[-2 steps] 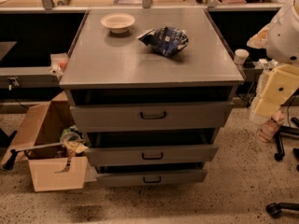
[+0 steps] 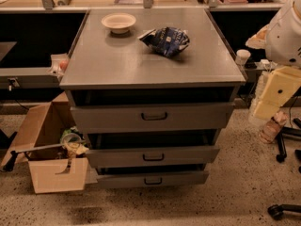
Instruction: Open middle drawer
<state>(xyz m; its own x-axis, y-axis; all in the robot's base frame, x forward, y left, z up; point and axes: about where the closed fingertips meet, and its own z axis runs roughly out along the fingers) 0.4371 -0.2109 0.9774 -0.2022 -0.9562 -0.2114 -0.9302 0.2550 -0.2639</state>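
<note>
A cardboard box (image 2: 56, 175) stands on speckled floor (image 2: 244, 197).

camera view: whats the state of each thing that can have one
middle drawer: not pulled out, handle untouched
top drawer: not pulled out
bottom drawer: not pulled out
bowl: upright, looks empty
chip bag: crumpled, lying flat
cardboard box: flaps open, stuff inside
end effector: right of the cabinet, off every handle
</note>
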